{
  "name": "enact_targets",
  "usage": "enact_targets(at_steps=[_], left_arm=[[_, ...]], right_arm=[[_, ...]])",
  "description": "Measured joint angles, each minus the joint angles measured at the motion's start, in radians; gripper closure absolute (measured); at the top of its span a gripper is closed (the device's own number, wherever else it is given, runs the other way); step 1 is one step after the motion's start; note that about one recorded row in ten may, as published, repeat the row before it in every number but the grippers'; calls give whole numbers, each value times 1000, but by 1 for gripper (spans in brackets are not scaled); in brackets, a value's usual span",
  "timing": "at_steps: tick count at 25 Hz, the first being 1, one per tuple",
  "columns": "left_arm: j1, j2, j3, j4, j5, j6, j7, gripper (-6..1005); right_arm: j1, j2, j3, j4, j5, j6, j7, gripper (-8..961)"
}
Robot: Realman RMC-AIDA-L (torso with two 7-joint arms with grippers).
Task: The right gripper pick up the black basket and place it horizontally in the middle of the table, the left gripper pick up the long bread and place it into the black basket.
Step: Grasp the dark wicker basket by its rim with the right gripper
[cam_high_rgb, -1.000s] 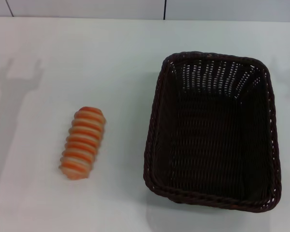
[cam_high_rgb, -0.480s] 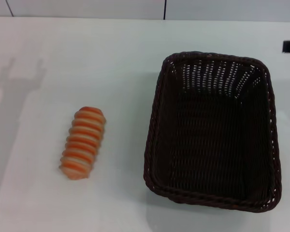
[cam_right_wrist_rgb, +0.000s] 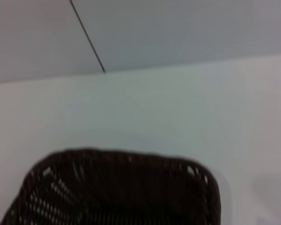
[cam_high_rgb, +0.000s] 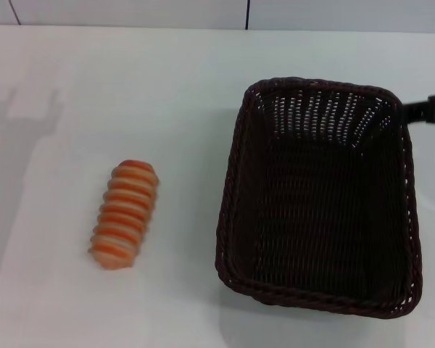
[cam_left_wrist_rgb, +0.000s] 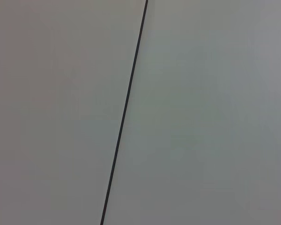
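Note:
The black basket stands on the white table at the right, its long side running away from me; it is empty. It also shows in the right wrist view, close below the camera. The long bread, striped orange and cream, lies on the table at the left, well apart from the basket. A black part of my right gripper reaches in from the right edge, beside the basket's far right corner. My left gripper is out of view; only its shadow falls on the table's left side.
A white wall with a dark vertical seam stands behind the table. The left wrist view shows only that wall and a seam. Bare tabletop lies between the bread and the basket.
The black part of my right gripper has come in from the right edge and moved down toward the basket's far right corner. Bread and basket have not moved.

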Motion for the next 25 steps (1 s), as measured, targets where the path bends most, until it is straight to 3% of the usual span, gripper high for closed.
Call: enact_targets(at_steps=[14, 25], left_arm=[[-26, 3, 1, 33, 0, 13, -2, 227], [-19, 3, -1, 35, 0, 31, -3, 228]], right_arm=[[-3, 2, -14, 126, 54, -4, 11, 258], [10, 1, -56, 214, 64, -46, 6, 324]])
